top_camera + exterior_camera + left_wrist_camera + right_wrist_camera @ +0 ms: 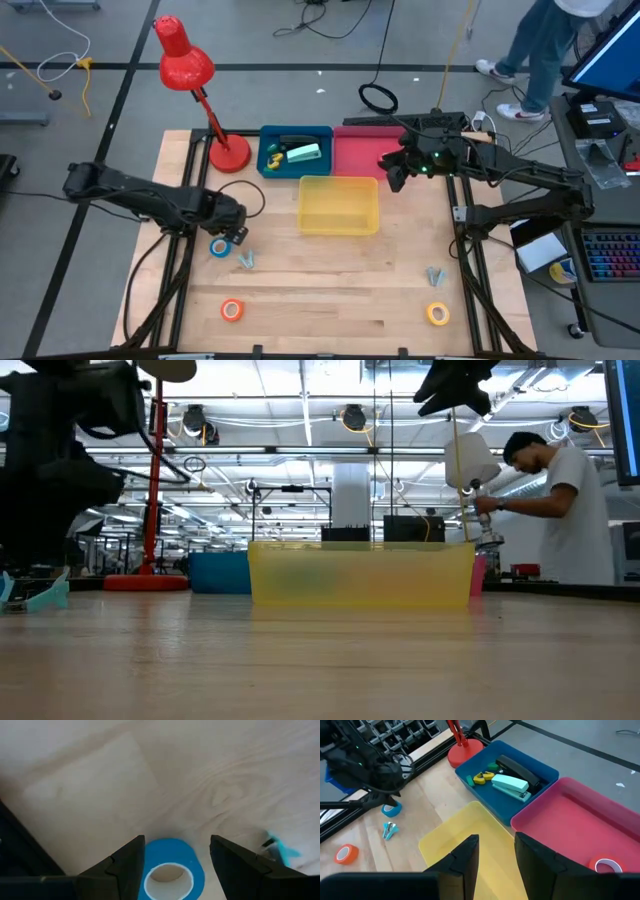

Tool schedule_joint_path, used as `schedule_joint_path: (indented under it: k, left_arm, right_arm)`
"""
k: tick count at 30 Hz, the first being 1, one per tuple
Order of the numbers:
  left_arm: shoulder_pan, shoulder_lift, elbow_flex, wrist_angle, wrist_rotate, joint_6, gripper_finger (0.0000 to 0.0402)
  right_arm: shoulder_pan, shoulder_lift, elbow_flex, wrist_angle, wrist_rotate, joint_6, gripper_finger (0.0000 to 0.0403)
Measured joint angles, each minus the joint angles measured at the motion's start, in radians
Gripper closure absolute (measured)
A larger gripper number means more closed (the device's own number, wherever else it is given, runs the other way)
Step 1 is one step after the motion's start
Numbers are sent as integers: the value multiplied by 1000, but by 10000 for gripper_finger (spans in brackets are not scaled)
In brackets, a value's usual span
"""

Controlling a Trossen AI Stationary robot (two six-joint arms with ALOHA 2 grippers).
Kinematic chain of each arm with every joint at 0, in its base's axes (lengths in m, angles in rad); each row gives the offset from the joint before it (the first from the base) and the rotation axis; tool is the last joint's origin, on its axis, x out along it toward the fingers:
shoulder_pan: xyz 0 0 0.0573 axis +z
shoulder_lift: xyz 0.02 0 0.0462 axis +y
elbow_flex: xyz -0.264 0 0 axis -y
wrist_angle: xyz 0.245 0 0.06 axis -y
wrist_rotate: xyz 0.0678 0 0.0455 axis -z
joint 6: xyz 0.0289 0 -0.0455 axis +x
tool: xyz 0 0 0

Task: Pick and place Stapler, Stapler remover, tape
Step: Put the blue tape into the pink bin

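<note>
My left gripper [176, 842] is open and low over the blue tape roll [172, 870], which lies flat on the table with one finger on either side of it. In the high view this gripper [232, 234] is just above the blue roll [219, 247]. The orange roll [232, 310] and yellow roll [438, 314] lie flat near the near edge. The red roll [606, 865] lies in the pink bin [580, 815]. Two staplers [512, 785] lie in the blue bin [295, 150]. Small staple removers [247, 261] [434, 276] lie on the table. My right gripper [395, 170] hangs open and empty above the pink bin.
The empty yellow bin [339, 205] stands mid-table in front of the blue and pink bins. A red desk lamp [205, 95] stands at the far left, its base [229, 153] beside the blue bin. A person [565, 510] works beyond the table. Bare wood lies between the near rolls.
</note>
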Motion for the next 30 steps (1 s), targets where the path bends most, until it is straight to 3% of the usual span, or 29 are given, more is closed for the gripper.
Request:
schedule_joint_path:
  k: [5, 17, 30]
  left_arm:
    - [6, 66, 0, 0, 109, -15, 179]
    - [-48, 65, 35, 16, 270, -89, 179]
    - [-103, 198, 33, 19, 260, -78, 179]
  right_arm:
    - [0, 0, 0, -1, 0, -20, 285]
    - [-1, 0, 0, -1, 0, -57, 288]
    - [-1, 1, 0, 0, 0, -60, 289]
